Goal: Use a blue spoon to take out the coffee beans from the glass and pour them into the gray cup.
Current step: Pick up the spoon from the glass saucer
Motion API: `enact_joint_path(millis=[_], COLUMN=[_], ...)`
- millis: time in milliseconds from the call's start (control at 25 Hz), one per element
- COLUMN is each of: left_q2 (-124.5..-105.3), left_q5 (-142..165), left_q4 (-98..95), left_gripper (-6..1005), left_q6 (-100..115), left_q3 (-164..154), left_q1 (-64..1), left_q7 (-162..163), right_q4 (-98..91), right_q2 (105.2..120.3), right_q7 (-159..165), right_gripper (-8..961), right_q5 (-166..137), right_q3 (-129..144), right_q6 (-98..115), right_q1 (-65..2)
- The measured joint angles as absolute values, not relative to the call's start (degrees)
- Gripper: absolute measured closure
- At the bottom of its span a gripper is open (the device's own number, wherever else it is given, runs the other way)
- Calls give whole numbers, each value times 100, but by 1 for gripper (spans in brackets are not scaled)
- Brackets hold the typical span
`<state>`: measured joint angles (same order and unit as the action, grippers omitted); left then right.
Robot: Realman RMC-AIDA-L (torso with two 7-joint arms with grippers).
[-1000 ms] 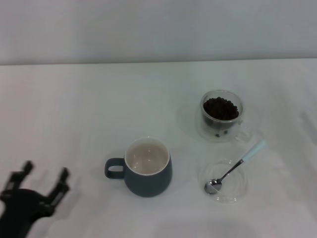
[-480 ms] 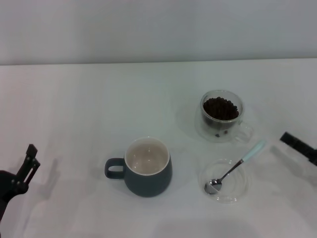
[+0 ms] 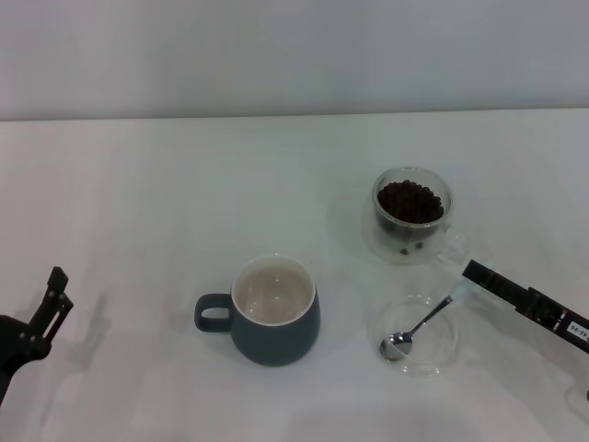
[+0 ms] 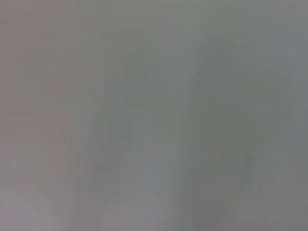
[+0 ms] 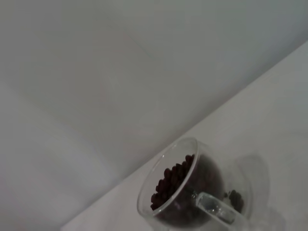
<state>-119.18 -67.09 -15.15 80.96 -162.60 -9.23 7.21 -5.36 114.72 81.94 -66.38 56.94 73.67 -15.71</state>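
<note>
White tabletop (image 3: 184, 184), plain pale wall behind. Blue spoon (image 3: 425, 320) lies in the glass saucer (image 3: 414, 336), right of gray cup (image 3: 274, 310) and in front of the glass (image 3: 411, 214) of coffee beans (image 3: 410, 202). Right gripper (image 3: 515, 296) is over the handle, finger state unclear; risk: it nudges the spoon off or clips the glass. Left gripper (image 3: 41, 318) is parked, fingers unclear.
</note>
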Motion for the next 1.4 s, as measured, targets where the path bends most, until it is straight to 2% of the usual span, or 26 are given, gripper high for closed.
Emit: enact_joint_path(millis=[600,920,1120,1400], left_q2=[-11918,-11918,-11918,-11918], left_q5=[-6673,-6701,-6712,-6722], left_q4=[-1459,-1452,-1450,-1450], left_gripper=[132,133,133,133], left_q6=[8084,8086,8086,8086], left_q3=[-16269,-16259,-16239,-16226], left_q1=[-932,-941,-940,-940], left_q7=[731,730,729,729], right_q4=[-517,-518,-514,-492], right_q2=[11525,11522,11522,11521], right_q7=[8200,8200,8200,8200], right_gripper=[101,289,503,621], right_q5=[-6645,-6629,-6617,-6601], right_q3=[5712,5713,5713,5712], right_q6=[7250,7163,7138,7134], right_q1=[-1775,-1824,-1837,-1839])
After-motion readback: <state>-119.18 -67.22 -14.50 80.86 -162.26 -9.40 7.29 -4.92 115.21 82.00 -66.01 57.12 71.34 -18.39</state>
